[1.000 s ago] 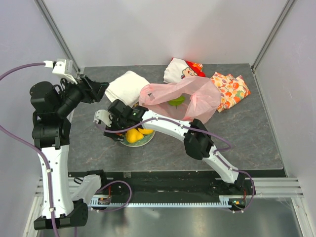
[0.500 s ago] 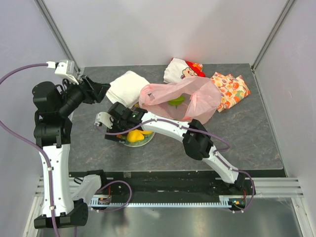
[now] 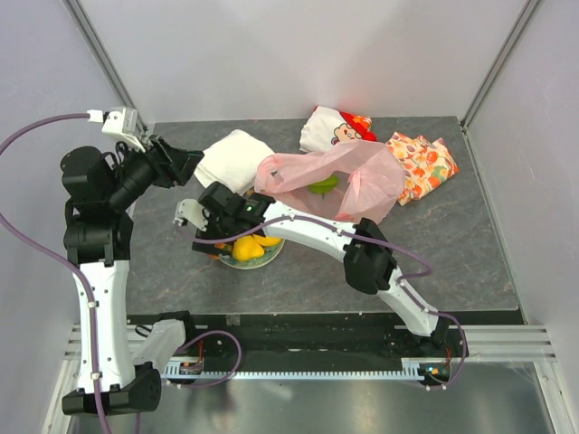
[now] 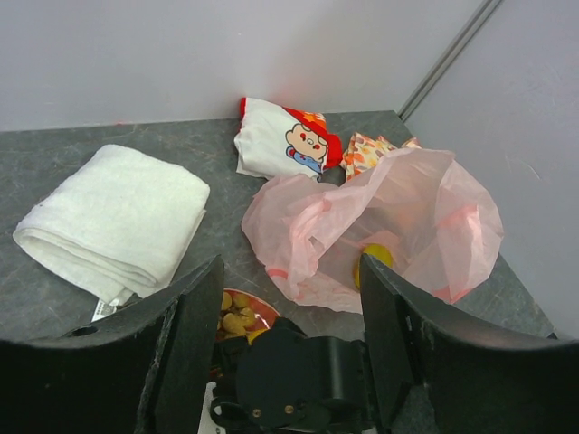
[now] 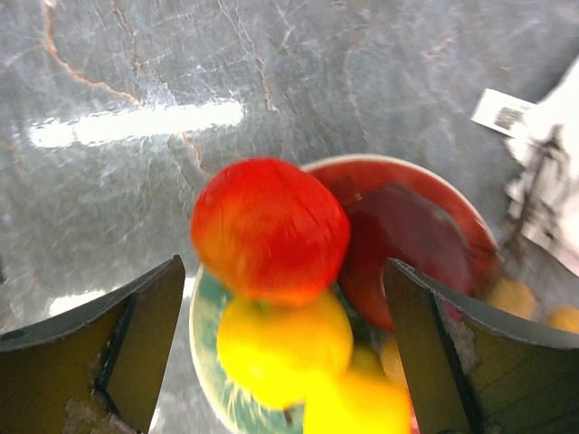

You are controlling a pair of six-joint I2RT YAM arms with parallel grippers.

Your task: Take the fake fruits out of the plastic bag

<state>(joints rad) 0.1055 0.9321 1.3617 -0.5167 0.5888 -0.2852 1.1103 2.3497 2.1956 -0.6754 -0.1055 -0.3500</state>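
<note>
The pale pink plastic bag (image 3: 330,181) lies at the back middle, its mouth open, with a green fruit (image 3: 321,187) inside. The left wrist view shows the bag (image 4: 398,217) holding a yellow fruit (image 4: 375,257). The red plate (image 3: 255,259) holds several fruits. In the right wrist view a blurred red-yellow apple (image 5: 270,228) sits over a yellow fruit (image 5: 285,344), beside a dark red plum (image 5: 398,253). My right gripper (image 3: 210,240) (image 5: 282,271) is open above the plate (image 5: 206,357), jaws wide of the apple. My left gripper (image 3: 185,163) (image 4: 291,267) is open, empty and raised.
A folded white towel (image 3: 231,158) lies left of the bag. A white cartoon-print cloth (image 3: 333,127) and an orange-patterned cloth (image 3: 421,165) lie at the back right. The right arm's links stretch across the table in front of the bag. Grey walls enclose the table.
The right gripper shifted slightly over the plate, toward the back. The left arm edged a little to the right. The bag has not moved.
</note>
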